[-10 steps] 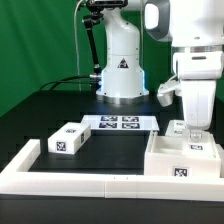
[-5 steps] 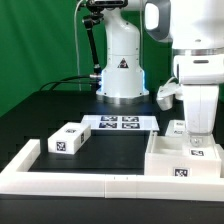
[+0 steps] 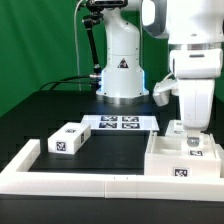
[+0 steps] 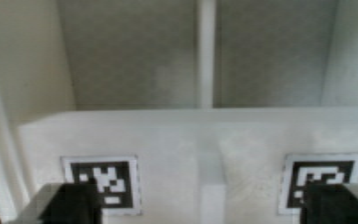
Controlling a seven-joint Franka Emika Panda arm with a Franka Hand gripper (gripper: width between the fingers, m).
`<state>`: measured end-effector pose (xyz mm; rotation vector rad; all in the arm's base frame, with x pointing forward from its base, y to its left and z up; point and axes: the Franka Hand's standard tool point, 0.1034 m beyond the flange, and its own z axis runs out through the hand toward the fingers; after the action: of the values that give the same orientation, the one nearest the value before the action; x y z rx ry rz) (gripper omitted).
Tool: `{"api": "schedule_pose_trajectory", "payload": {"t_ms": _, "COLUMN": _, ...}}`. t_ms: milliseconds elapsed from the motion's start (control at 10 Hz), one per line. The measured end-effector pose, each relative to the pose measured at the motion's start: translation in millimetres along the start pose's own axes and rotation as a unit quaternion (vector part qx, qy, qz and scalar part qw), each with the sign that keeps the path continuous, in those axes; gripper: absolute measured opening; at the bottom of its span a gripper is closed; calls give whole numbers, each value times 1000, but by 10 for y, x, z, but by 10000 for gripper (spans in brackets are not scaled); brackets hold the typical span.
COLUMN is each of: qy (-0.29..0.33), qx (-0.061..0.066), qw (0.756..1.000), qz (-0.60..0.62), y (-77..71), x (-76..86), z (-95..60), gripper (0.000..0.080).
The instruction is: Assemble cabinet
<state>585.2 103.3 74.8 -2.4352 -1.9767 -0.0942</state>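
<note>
The cabinet (image 3: 182, 160), a large white box body with marker tags on its face, stands at the exterior view's right, inside the border frame. My gripper (image 3: 189, 135) hangs straight down over its back part. In the wrist view the cabinet's white surface (image 4: 202, 150) carries two square markers, with a thin upright divider beyond it. My gripper (image 4: 197, 205) is open: the two dark fingertips (image 4: 66, 205) stand wide apart, each just in front of one marker. A narrow white upright piece is between them. A small white drawer block (image 3: 68, 138) with a marker lies apart at the exterior view's left.
The marker board (image 3: 118, 123) lies flat at the middle back. A low white border frame (image 3: 70, 186) runs along the front and left. The robot's white base (image 3: 122, 70) stands behind, with cables to its left and a green backdrop.
My arm has shifted slightly toward the exterior view's left over the cabinet. The drawer block and the marker board have not moved.
</note>
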Motion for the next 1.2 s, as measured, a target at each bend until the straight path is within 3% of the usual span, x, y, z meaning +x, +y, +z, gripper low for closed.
{"api": "schedule_pose_trajectory", "payload": {"t_ms": 100, "qy": -2, "qx": -3, "qw": 1000, "qz": 10, "y": -79, "x": -3, "z": -86, "gripper": 622}}
{"api": "schedule_pose_trajectory", "payload": {"t_ms": 200, "qy": -4, "qx": -7, "qw": 1000, "qz": 19, "y": -193, "x": -3, "z": -162, "gripper": 759}}
{"api": "schedule_pose_trajectory", "payload": {"t_ms": 500, "qy": -3, "qx": -19, "qw": 999, "qz": 25, "y": -544, "x": -59, "z": -290, "gripper": 797}}
{"api": "schedule_pose_trajectory", "payload": {"t_ms": 700, "qy": -10, "qx": -9, "qw": 998, "qz": 58, "y": -926, "x": -61, "z": -281, "gripper": 797}}
{"api": "schedule_pose_trajectory", "payload": {"t_ms": 900, "qy": -8, "qx": -4, "qw": 999, "qz": 54, "y": -1116, "x": -109, "z": -163, "gripper": 797}}
{"api": "schedule_pose_trajectory", "payload": {"t_ms": 1200, "qy": -9, "qx": -3, "qw": 998, "qz": 55, "y": -1116, "x": -119, "z": -162, "gripper": 797}}
